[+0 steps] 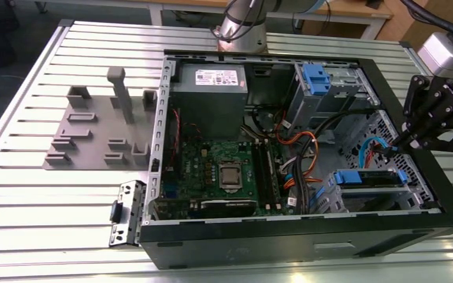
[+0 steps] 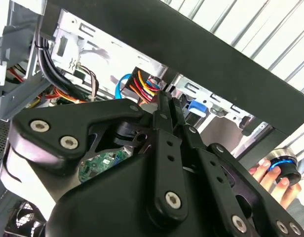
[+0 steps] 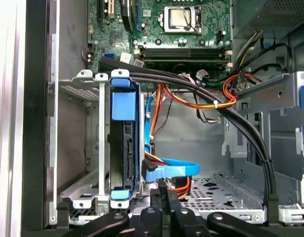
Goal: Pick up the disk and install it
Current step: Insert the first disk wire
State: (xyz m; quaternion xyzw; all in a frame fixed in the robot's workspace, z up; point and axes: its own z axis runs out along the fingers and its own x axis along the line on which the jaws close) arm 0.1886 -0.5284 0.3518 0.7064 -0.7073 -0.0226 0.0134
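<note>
- The bench (image 1: 22, 194) is ribbed aluminium, slatted and shiny, with a grey plastic fixture (image 1: 101, 132) on it at the exterior view's left.
- The case (image 1: 305, 247) is an open black steel tower lying on its side; its edges are thin sheet metal, stamped and perforated at the cage floor.
- The power supply (image 1: 210, 97) is a big grey box with a white sticker, set at the far wall of the case.
- The motherboard (image 1: 219, 171) is green, flat and densely populated, with a square silver-lidded processor in its middle.
- The drive cage (image 3: 93, 148) is bright stamped metal with upright rails.
- The disk (image 3: 126, 143) stands on edge in that cage, framed by blue plastic carrier rails; in the exterior view it shows at the case's near corner (image 1: 372, 180). I judge it stiff, fairly dense for its size and shock-sensitive; the metal faces look smooth and slippery, so the blue rails or the long edges seem the safer hold, clear of the connector end.
- Cables (image 3: 191, 98), black, orange, red and blue, are soft and springy, draped close beside the disk.
- The gripper (image 1: 435, 127) is black, linked metal, hovering over the case rim near the disk; its fingers look nearly closed, with a cable end pinched between them.
- A hand (image 2: 275, 180) holds a small blue-ringed knob outside the case.
</note>
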